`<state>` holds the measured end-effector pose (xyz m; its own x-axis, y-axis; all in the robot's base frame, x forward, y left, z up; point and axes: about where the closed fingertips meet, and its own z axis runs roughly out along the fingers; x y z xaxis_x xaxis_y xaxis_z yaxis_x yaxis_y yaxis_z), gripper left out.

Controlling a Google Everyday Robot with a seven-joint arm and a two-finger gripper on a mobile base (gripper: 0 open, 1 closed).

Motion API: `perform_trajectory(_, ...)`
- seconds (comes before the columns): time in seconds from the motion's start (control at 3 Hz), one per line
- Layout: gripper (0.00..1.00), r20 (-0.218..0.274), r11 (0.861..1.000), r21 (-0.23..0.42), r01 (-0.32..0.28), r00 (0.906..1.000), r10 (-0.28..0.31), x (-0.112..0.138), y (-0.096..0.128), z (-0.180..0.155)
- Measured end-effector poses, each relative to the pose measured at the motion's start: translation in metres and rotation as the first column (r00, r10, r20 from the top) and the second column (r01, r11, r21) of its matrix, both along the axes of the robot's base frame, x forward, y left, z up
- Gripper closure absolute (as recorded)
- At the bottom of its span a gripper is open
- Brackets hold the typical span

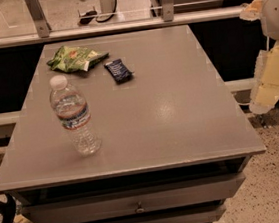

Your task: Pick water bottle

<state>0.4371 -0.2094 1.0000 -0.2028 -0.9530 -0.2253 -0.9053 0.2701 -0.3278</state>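
Two drawer fronts [139,207] nearest, stacked below the front edge of a grey table [182,129]. Just back from that edge, on the left side of the top: the water bottle [74,118], standing upright, closed with a white cap [58,82], wrapped in a label band [73,116] round the upper body, clear and ribbed below. Hard to judge how full, but probably light either way.

Thin plastic, so likely to dent under a hard squeeze. Smooth and round, so liable to slip or twist out of a loose one. Tall on a narrow base, hence easy to topple with a sideways nudge. Best taken across the body at or just below the label, on the ribbed part for extra bite and stiffness. Better approached level from the side than from above at the cap.

Off to the right, past the table's right edge and well apart from the bottle: the gripper [269,76], pale and yellowish, below the white arm [276,7]. Released or clenched, cannot tell.

Farther back on the left half of the top, a dark blue packet [118,70], and just beside it a green snack bag [75,58]. Both well apart from the bottle, so probably no hindrance to a side approach. Farthest, a rail [120,27] along the table's back edge.
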Motion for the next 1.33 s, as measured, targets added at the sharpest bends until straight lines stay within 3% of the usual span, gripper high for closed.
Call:
perform_trajectory(0.33, 0.00, 0.000, 1.000, 0.000, 0.000, 1.0000, 0.000, 0.000, 0.000, 0.000)
perform_trajectory(0.67, 0.00, 0.000, 0.999, 0.048, -0.018, 0.9998, 0.018, 0.001, 0.010, -0.002)
perform_trajectory(1.0, 0.00, 0.014, 0.978, 0.205, -0.045, 0.9990, 0.043, 0.001, 0.037, -0.010)
perform_trajectory(1.33, 0.00, 0.026, 0.924, 0.379, -0.046, 0.9989, 0.039, 0.001, 0.074, -0.019)
